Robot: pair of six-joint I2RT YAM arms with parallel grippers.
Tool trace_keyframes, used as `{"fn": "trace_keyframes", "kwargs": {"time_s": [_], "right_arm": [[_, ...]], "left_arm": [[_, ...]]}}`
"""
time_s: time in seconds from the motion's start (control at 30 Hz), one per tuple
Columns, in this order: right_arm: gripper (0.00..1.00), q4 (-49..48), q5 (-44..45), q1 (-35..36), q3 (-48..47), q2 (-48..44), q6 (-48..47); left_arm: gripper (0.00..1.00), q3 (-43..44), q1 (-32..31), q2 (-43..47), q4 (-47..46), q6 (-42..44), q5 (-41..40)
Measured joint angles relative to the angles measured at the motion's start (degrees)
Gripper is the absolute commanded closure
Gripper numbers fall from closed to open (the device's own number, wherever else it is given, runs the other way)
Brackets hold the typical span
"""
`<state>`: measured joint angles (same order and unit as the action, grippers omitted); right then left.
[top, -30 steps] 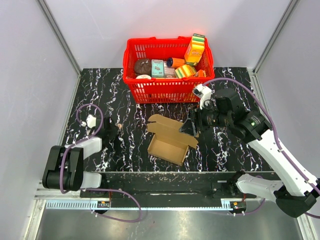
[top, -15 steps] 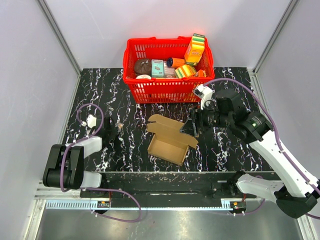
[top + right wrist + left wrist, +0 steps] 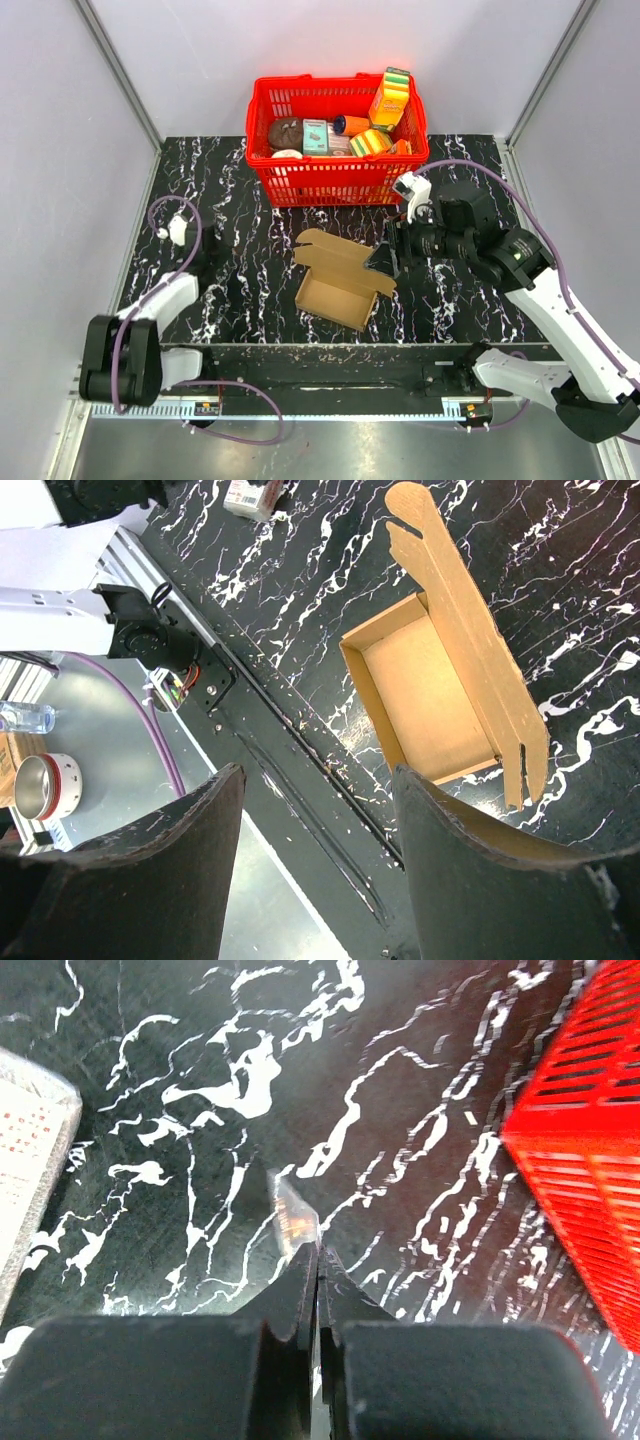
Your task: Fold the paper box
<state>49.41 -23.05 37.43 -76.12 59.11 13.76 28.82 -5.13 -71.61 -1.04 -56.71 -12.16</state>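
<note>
One step is judged in hand: closing the lid. The plain brown die-cut cardboard paper box (image 3: pixel 340 275) lies mid-table on the black white-veined tabletop (image 3: pixel 450 310), with its tray formed and its lid flap open. The right gripper (image 3: pixel 383 262) is held with jaws apart just beside the box's right edge. The left gripper (image 3: pixel 318 1260) is closed, well apart. Next, the lid must be pushed over and tucked.
</note>
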Motion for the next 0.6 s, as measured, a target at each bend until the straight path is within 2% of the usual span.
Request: {"fn": "trace_keyframes", "kwargs": {"time_s": [0.33,0.43,0.6], "right_arm": [[0.33,0.07,0.04,0.00,1.62,-0.83,0.22],[0.33,0.20,0.07,0.00,1.90,-1.03,0.28],[0.33,0.17,0.07,0.00,1.90,-1.03,0.68]], "left_arm": [[1.00,-0.37,0.00,23.63,10.75,6.62,4.13],[1.00,-0.35,0.00,30.40,14.38,9.01,7.87],[1.00,-0.33,-2.14,35.23,19.67,10.82,15.32]]}}
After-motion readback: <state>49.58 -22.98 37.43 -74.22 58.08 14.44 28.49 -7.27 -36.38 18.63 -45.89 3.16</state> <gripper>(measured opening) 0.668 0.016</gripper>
